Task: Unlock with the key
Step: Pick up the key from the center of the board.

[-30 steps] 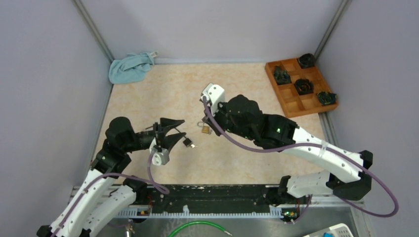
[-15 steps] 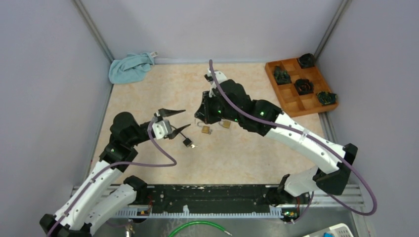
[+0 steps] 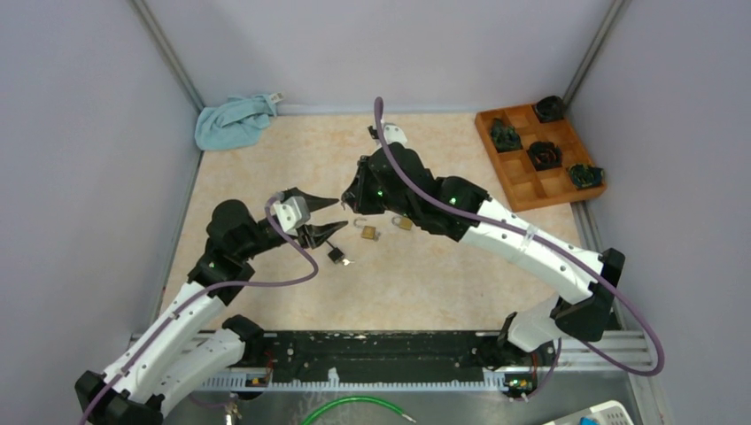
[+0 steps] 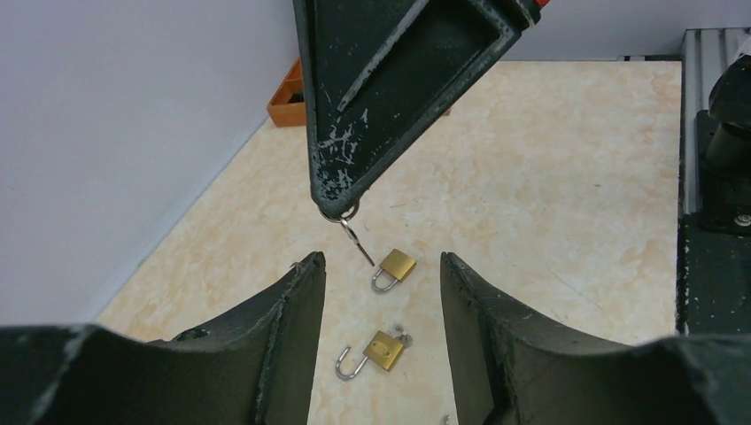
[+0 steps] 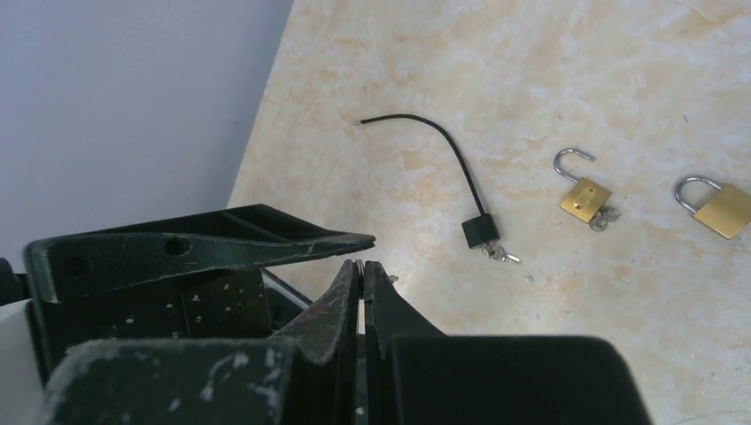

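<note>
Black and spread wide, the left claw sits nearest the arm bases, empty, its tips pointing across the pale marbled tabletop. Slightly nearer than those tips lies a small black cable lock, its thin cable curling away and tiny keys at its body. A little farther on, the right claw meets the left one almost tip to tip. Its fingers are pressed together, pinching the ring end of a key that dangles from the tips. In the left wrist view the key's end hangs just beside the closed brass padlock, though I cannot tell if it touches. Near that one, closer to the left claw, lies a second brass padlock with its shackle swung open and keys at its base. At the far edge a blue cloth is bunched in the left corner. An orange wooden tray with dark objects in four compartments sits at the right.
</note>
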Controlling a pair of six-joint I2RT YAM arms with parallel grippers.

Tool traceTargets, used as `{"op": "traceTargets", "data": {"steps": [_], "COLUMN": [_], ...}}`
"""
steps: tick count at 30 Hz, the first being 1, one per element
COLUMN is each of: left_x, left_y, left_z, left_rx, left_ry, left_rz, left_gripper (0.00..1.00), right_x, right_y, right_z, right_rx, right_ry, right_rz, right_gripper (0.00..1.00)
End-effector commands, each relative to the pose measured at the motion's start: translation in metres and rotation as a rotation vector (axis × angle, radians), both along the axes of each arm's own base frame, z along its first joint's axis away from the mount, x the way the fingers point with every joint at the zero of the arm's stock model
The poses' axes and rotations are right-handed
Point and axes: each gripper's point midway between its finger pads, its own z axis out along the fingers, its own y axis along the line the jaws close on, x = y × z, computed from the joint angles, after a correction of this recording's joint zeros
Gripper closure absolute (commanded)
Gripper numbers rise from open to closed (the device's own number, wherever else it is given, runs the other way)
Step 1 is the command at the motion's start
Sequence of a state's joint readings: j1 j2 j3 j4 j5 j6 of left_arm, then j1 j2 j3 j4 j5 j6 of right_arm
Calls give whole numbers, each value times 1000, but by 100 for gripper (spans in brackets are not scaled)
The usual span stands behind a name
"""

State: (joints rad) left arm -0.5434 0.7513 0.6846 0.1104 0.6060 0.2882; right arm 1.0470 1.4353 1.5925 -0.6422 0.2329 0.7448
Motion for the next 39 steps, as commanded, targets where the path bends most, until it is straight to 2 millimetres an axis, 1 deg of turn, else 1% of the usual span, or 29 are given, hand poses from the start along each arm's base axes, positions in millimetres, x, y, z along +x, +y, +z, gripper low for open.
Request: {"op": "traceTargets", "data": {"steps": [1, 5, 7, 15, 18, 20, 23, 25, 28, 29, 30, 31, 34, 36, 39], "left_x": [-2, 5, 9, 27, 28, 28, 27, 26, 17, 11, 6, -1, -18, -30, -44], "left_y": [-2, 0, 1, 4, 3, 3, 5, 5, 0, -2, -4, -7, -12, -16, -17], "left_z": [0, -7, -8, -1, 1, -1, -1, 1, 5, 5, 3, 1, -8, -13, -17], "left_rx": [-35, -24, -29, -61, -56, -48, -38, -38, -26, -15, 3, 18, 72, 103, 123], "left_ry": [27, 38, 39, 49, 41, 40, 30, 16, -15, -29, -42, -48, -28, 3, 56], "left_rz": [-1, 36, 55, 135, 135, 132, 132, 128, 68, 33, -2, -41, -147, -224, -297], "left_gripper": [45, 47, 47, 51, 54, 61, 74, 80, 95, 99, 100, 100, 100, 100, 100], "right_x": [2, -1, -4, -10, -11, -11, -13, -14, -15, -14, -13, -11, -9, -10, -23], "right_y": [2, 4, 7, 9, 9, 7, 5, 4, 4, 3, 2, 1, -3, -4, -5], "right_z": [40, 41, 38, 35, 35, 35, 36, 34, 27, 24, 23, 23, 28, 32, 34], "right_rx": [129, 157, 165, 175, 175, 172, 172, 165, 150, 147, 149, 155, 162, 161, 145], "right_ry": [-55, -43, -31, -10, -8, -8, -10, -3, 10, 16, 25, 32, 18, -13, -60], "right_rz": [-50, -42, -31, -7, -2, -6, -3, 1, 7, 10, 16, 23, 63, 116, 276], "right_gripper": [100, 100, 100, 100, 100, 100, 100, 100, 100, 100, 100, 98, 79, 72, 59]}}
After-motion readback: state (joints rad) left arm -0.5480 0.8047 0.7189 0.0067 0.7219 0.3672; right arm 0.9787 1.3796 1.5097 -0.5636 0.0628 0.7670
